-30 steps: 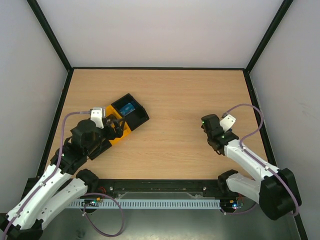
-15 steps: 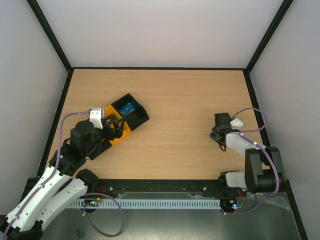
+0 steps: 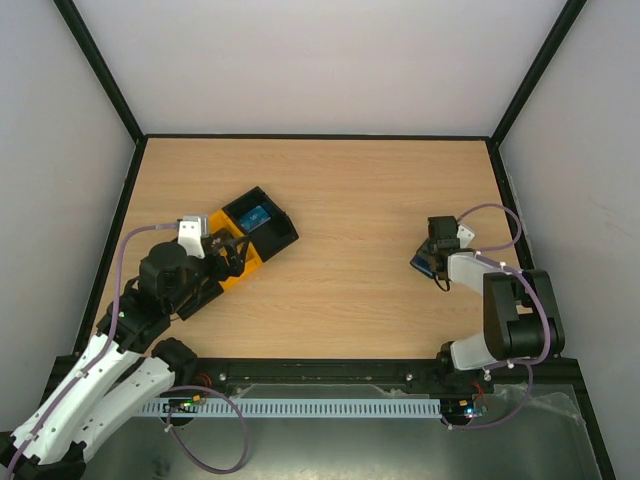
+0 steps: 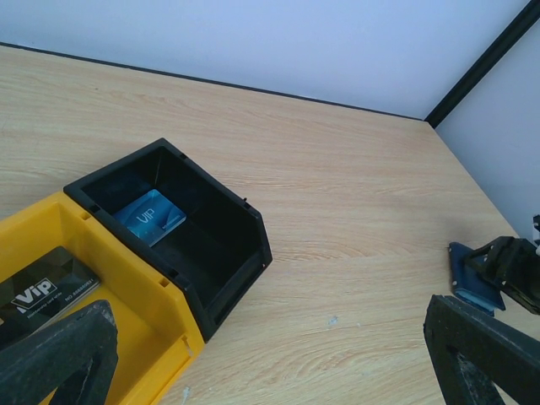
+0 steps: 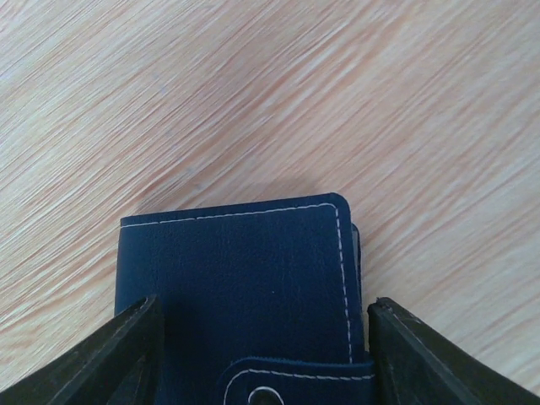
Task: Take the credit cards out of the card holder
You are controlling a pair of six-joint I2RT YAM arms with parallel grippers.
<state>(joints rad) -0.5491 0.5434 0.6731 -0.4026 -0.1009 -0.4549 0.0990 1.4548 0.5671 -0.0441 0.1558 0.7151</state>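
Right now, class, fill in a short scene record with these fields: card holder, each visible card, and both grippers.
card holder: dark blue with white stitching, folded shut, tab over the front, flat on the table
right gripper: over the card holder, one finger at each side edge; cannot tell if it is gripping
left gripper: open, empty, high above the trays
blue card: lying in the black tray
dark card: lying in the yellow tray
cards inside holder: cannot tell
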